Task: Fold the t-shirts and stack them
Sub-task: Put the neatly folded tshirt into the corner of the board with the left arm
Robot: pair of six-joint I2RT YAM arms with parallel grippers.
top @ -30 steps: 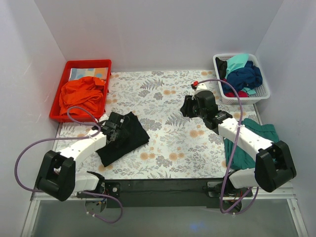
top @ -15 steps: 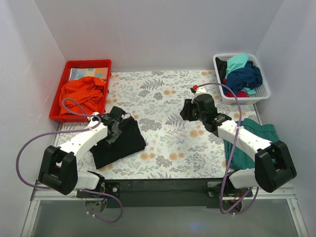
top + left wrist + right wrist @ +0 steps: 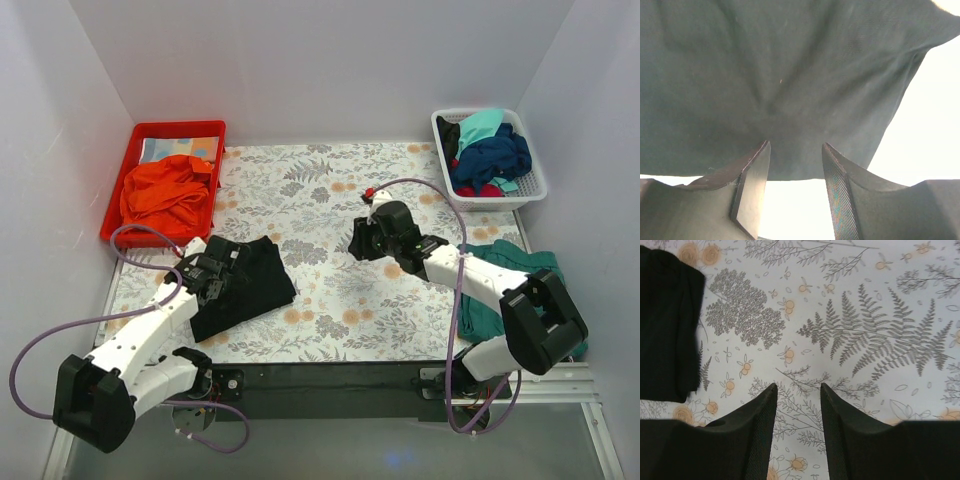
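Observation:
A black t-shirt [image 3: 245, 285] lies folded on the flowered tablecloth at the left front. My left gripper [image 3: 207, 272] is at its left edge, low over it. In the left wrist view the black cloth [image 3: 780, 75] fills the upper frame. My left gripper [image 3: 796, 145] is open, with the cloth's edge at its fingertips and nothing clamped. My right gripper [image 3: 362, 238] hovers over the middle of the cloth-covered table, open and empty. In the right wrist view the right gripper [image 3: 798, 386] is over bare flowered cloth, with the black shirt [image 3: 665, 320] at the far left.
A red bin [image 3: 145, 135] at the back left holds orange cloth [image 3: 160, 195]. A white basket [image 3: 530, 185] at the back right holds turquoise [image 3: 480, 125] and navy [image 3: 495, 155] shirts. A teal shirt [image 3: 490, 300] lies at the right front under the right arm.
My left gripper has drawn back to the left edge of the black shirt, and the shirt has shifted slightly left. My right gripper has moved left toward the table's middle.

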